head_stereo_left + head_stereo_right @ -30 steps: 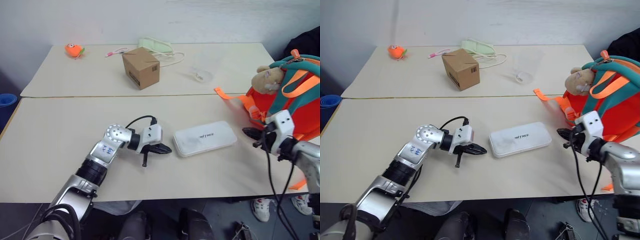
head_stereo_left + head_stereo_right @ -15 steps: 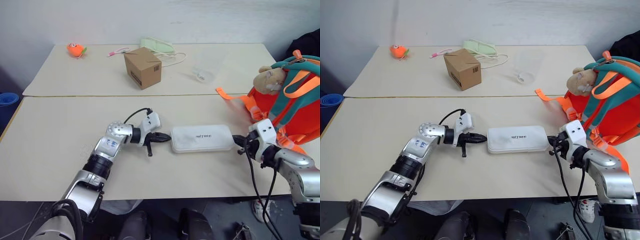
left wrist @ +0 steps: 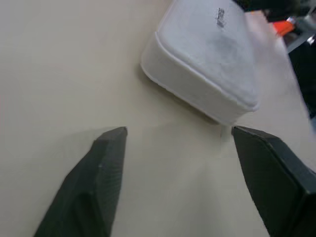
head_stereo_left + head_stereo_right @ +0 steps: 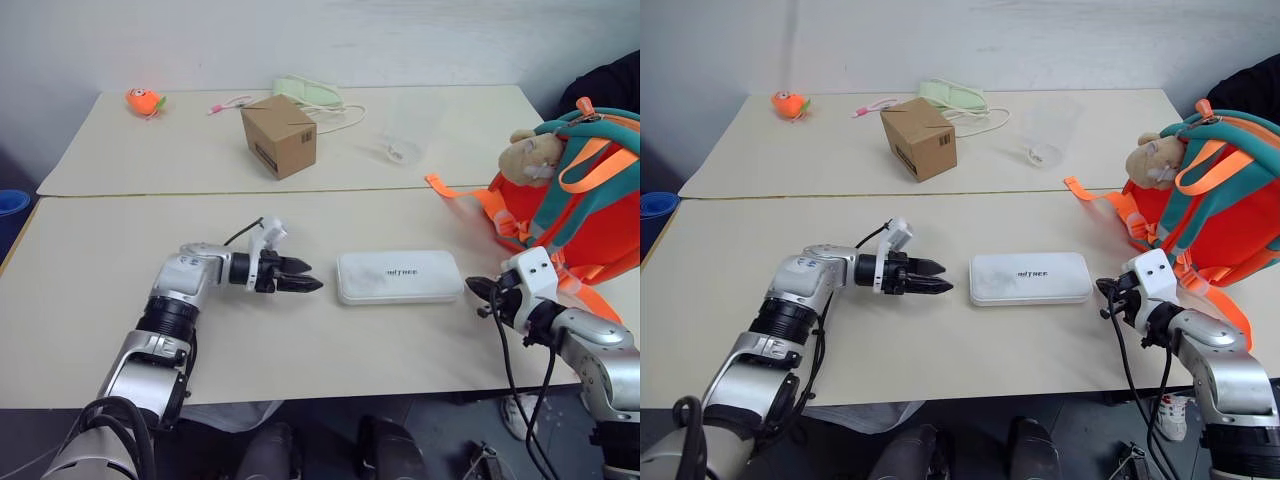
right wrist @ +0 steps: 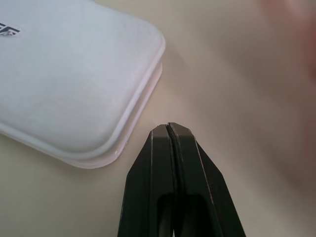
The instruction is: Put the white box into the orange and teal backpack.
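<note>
Lying between two grippers, left [image 4: 305, 283] jaws wide, right [image 4: 474, 292] jaws pressed together: one white box [image 4: 399, 276].

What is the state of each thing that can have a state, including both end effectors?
White box: closed, flat on the table, not held.
Left end effector: open, short of the box.
Right end effector: shut, empty, beside the box.
Orange and teal backpack: upright at the table edge.
Cardboard box: closed.
</note>
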